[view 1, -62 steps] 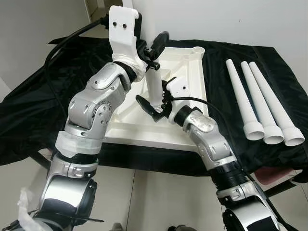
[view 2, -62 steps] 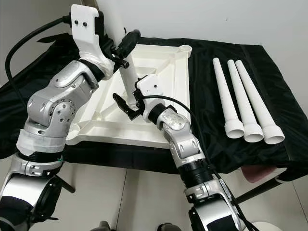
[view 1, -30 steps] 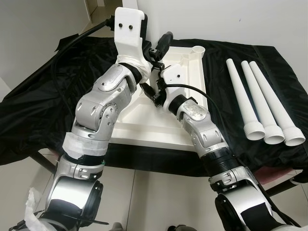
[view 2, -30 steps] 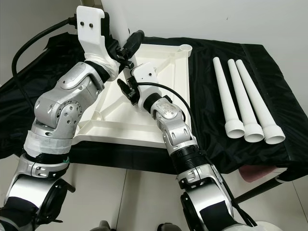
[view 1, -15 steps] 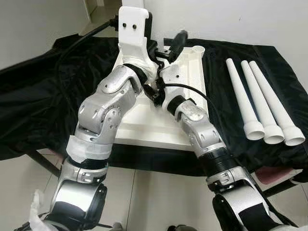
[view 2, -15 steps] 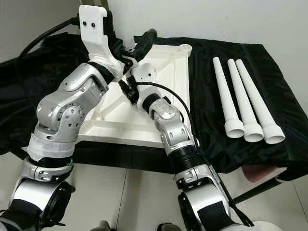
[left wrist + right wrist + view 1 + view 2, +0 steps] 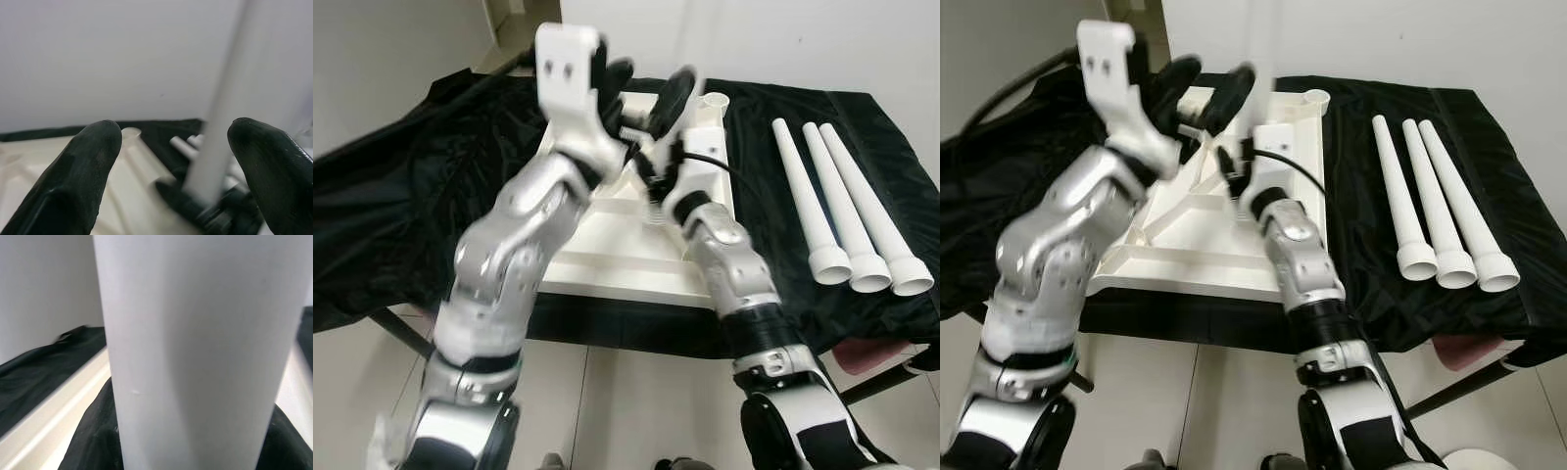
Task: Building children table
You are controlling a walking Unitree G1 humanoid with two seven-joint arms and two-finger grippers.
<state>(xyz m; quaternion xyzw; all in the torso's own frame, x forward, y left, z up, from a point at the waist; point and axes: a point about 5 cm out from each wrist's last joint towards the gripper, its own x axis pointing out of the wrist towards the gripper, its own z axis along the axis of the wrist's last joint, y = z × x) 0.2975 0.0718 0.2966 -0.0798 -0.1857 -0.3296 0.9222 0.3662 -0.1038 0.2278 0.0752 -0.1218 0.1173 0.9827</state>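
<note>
Nearby, three spare legs point(image 7: 847, 201) flank the tabletop point(image 7: 636, 259).

Smooth plastic tabletop point(image 7: 607, 250) (matt cloth point(image 7: 401, 196)).

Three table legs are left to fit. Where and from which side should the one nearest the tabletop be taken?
Grip the nearest leg mid-shaft, from above, fingers across its width. It lies flat on the black cloth, close beside the next leg, so its tabletop side has more room.
</note>
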